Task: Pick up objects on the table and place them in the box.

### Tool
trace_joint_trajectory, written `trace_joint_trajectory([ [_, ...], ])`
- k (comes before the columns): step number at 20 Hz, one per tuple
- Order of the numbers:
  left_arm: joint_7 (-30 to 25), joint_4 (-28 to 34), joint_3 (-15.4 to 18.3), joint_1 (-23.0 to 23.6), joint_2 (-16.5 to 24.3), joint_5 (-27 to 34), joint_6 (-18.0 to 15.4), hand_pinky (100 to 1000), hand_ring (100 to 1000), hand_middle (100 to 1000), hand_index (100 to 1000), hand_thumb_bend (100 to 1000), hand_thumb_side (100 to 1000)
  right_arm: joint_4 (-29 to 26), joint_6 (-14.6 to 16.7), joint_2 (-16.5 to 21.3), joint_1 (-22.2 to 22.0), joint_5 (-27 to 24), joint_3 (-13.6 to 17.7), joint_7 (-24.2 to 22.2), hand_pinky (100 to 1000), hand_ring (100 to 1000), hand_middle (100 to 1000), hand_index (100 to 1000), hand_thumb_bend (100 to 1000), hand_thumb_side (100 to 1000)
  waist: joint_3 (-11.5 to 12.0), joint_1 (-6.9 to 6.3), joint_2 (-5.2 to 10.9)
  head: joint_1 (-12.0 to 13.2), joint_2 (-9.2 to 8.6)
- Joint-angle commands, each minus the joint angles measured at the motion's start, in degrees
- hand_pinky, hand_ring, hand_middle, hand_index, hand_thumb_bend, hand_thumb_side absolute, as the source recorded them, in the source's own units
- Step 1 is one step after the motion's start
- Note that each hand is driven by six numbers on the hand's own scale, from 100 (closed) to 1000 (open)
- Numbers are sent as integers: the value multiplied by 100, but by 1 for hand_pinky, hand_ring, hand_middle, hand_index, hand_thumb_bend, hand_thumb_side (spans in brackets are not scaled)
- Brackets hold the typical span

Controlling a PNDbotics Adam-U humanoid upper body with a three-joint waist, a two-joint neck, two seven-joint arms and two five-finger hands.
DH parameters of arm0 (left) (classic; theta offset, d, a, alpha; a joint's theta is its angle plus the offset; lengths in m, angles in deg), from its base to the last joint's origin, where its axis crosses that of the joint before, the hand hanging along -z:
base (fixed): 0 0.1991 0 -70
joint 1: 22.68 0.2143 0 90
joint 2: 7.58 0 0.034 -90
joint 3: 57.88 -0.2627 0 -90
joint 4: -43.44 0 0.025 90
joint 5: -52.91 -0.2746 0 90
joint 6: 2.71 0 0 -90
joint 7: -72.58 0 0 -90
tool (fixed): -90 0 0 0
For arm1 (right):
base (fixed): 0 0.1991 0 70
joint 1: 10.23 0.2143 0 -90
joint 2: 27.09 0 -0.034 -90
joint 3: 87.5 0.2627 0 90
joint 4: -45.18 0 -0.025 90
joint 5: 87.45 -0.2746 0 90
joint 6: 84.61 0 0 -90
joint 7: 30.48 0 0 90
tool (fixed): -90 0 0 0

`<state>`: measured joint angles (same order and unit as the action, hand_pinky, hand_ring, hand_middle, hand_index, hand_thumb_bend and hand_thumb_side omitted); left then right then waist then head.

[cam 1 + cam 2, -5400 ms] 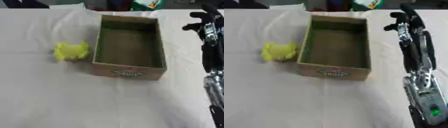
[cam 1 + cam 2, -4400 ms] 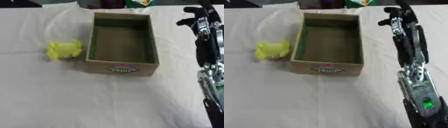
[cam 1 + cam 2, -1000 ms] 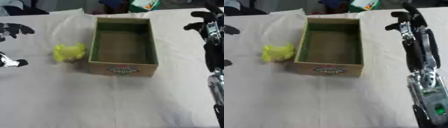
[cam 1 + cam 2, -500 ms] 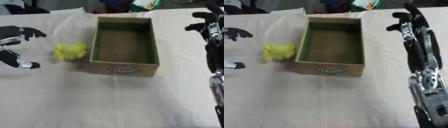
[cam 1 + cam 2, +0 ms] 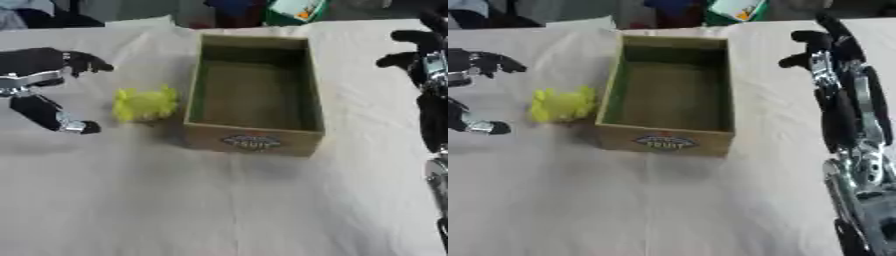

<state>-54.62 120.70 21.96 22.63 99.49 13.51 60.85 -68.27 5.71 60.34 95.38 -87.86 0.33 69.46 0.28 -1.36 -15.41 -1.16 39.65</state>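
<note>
Right now, nearest me is bare white tablecloth, and my right arm runs up the right side of the view, ending in the right hand beyond the far right corner of the box, its fingers relaxed and holding nothing. Further in, the cardboard box sits with its long axis running away from me, open on top and empty, as far as I can see. Just beside its left wall, near the front corner, lies the yellow toy, a small lumpy thing whose shape I cannot make out; it looks close to the box, though I cannot tell whether it touches. My left hand is at the left edge, spread wide with fingers above and thumb below, empty, its opening facing right toward the toy. So the toy lies directly to the right of my left hand, near but apart, and the left is clearly the nearer hand, since the box stands between the toy and my right. I judge the next move is a short reach rightward to close around the toy, then a lift over the wall.
</note>
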Motion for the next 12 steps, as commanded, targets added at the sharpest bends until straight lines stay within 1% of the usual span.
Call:
trace_joint_trajectory([
  [1,-489,-26,-13,-223,-32,-81,-482,736,863,824,1000,576,649,-114,-2,50,54,-40,-8,-11,816,611,741,956,100,747,-27,-19,81,49,-56],
  [3,-463,-84,-61,-289,-109,-180,-458,735,864,804,992,572,653,-114,1,54,49,-34,-1,-6,816,611,741,956,100,746,-28,-41,87,65,-28],
  [7,-421,-189,-154,-403,-231,-450,-534,731,866,804,1000,561,658,-114,9,64,16,-38,16,26,815,611,741,956,100,739,15,-89,117,80,37],
  [12,-358,-361,-259,-501,-414,-688,-627,727,864,806,1000,557,659,-114,41,60,20,-67,32,98,813,608,736,954,100,734,13,-141,144,132,66],
])
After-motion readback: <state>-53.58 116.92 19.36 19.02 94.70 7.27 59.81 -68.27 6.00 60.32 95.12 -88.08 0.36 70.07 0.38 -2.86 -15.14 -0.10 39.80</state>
